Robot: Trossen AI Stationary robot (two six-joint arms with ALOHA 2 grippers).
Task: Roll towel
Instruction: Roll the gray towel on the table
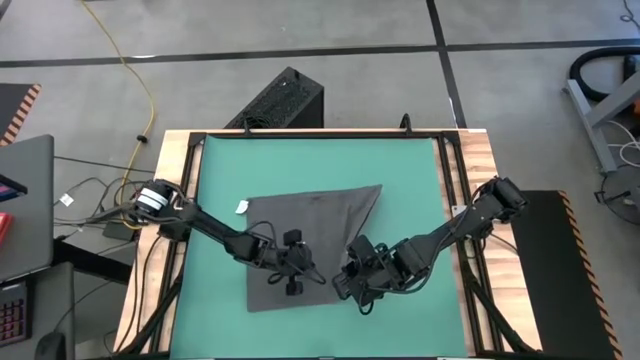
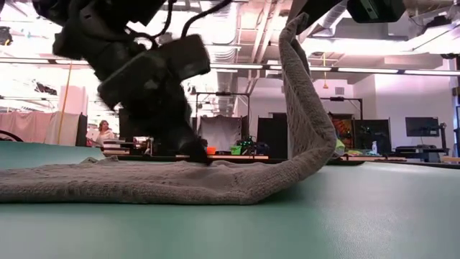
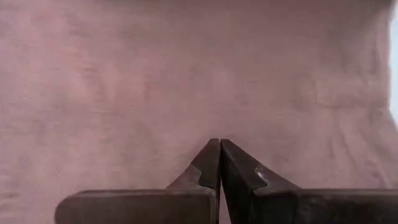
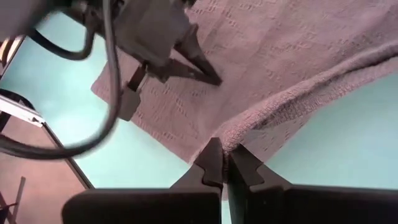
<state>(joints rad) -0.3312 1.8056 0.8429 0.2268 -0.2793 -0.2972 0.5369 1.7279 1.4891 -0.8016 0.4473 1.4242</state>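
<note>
Green mat (image 1: 220,170) under dark grey towel (image 1: 310,215): right gripper (image 4: 222,163) clamped on raised near-right corner, rest lying leftward; left gripper (image 3: 219,163) closed, pressing cloth flat.

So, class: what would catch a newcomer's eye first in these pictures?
The grey towel on the green mat, with one corner hoisted well above the table by the right hand, shut on its edge. The left hand, also shut, presses down on the flat part nearby.
</note>
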